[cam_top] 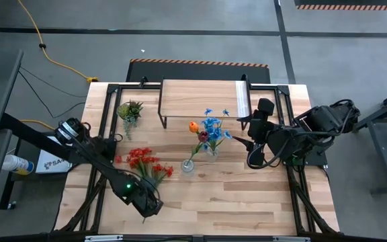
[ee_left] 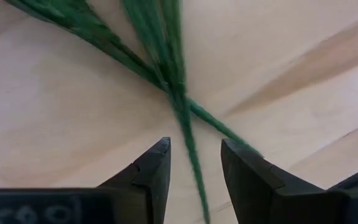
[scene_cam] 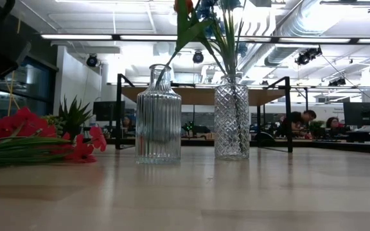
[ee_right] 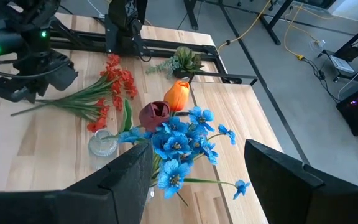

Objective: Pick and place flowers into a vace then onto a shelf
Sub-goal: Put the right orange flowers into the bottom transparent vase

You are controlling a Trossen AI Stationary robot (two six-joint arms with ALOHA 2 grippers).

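Two vases: ribbed vase (scene_cam: pixel 158 114) and diamond-cut vase (scene_cam: pixel 232 117) stand between the grippers, holding tulips and blue flowers (ee_right: pixel 182 144).
Left gripper (ee_left: pixel 194 163): fingers apart, straddling the green stems.
Red flowers (cam_top: pixel 144 160): lying on the table (cam_top: pixel 247 202), blooms ahead of that gripper.
Right gripper (ee_right: pixel 194 171): jaws apart, above the blue flowers.
Shelf (cam_top: pixel 200 99): beyond the vases.

High view looks straight down on whole light wooden tabletop (cam_top: pixel 247 195). Low view sits at table level, facing room. Left wrist view very close on thin green stems (ee_left: pixel 179 106). Right wrist view looks down from higher; shares blue-bloomed bunch (ee_right: pixel 182 146) with high view.
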